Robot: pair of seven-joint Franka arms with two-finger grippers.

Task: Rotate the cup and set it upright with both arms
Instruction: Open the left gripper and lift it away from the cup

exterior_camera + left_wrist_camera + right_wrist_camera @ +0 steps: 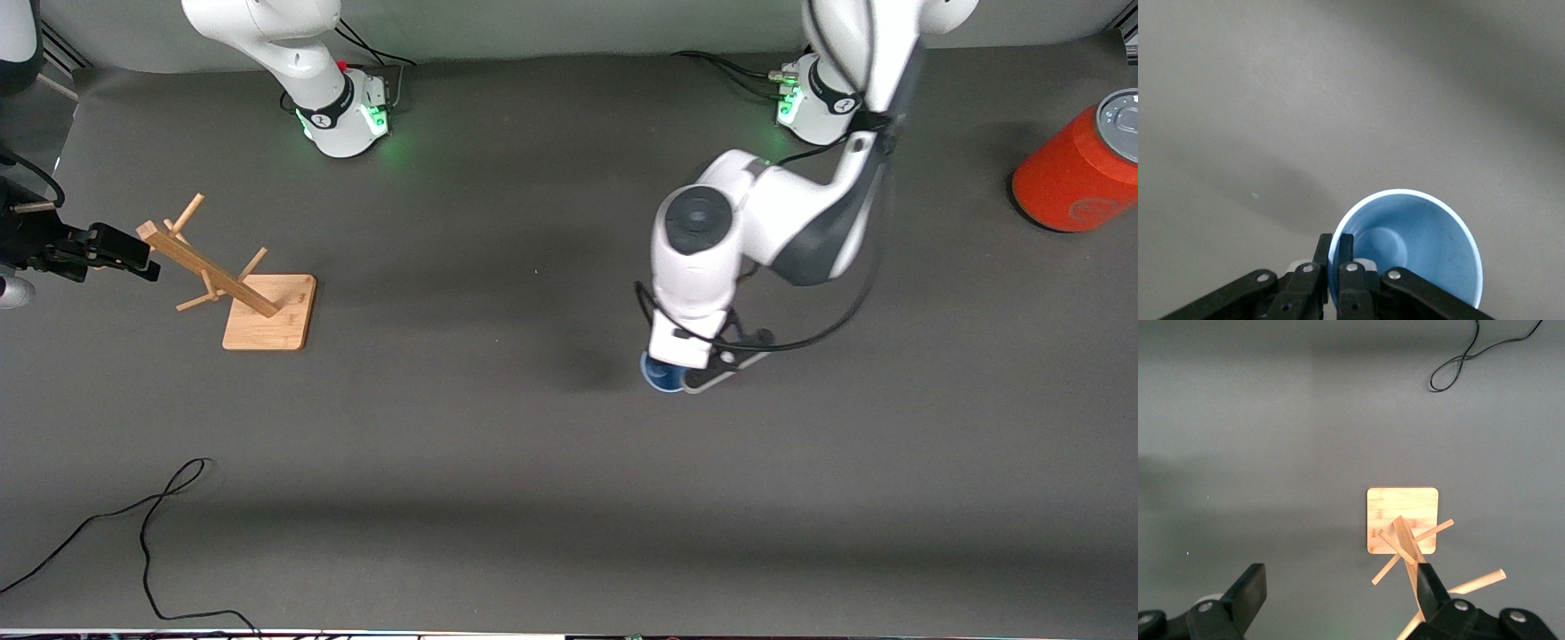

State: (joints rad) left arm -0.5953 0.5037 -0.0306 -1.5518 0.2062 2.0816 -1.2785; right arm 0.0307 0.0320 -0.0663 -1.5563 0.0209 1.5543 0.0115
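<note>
Above the dark grey tabletop hangs the cup [662,374], mouth up, its rim wall pinched in the closed jaws of the left gripper [1333,261] near mid-table. Right gripper [1338,590] waits well apart, jaws spread and empty, above the wooden rack [233,283].

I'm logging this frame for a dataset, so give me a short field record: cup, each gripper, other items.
cup: light-blue cup, mouth facing the left wrist camera, rim pinched
left gripper: left gripper, shut on the cup's rim, one finger inside and one outside
right gripper: right gripper, open, above the wooden rack at the right arm's end of the table
other items: orange canister at the left arm's end; black cable nearer the front camera than the rack
</note>
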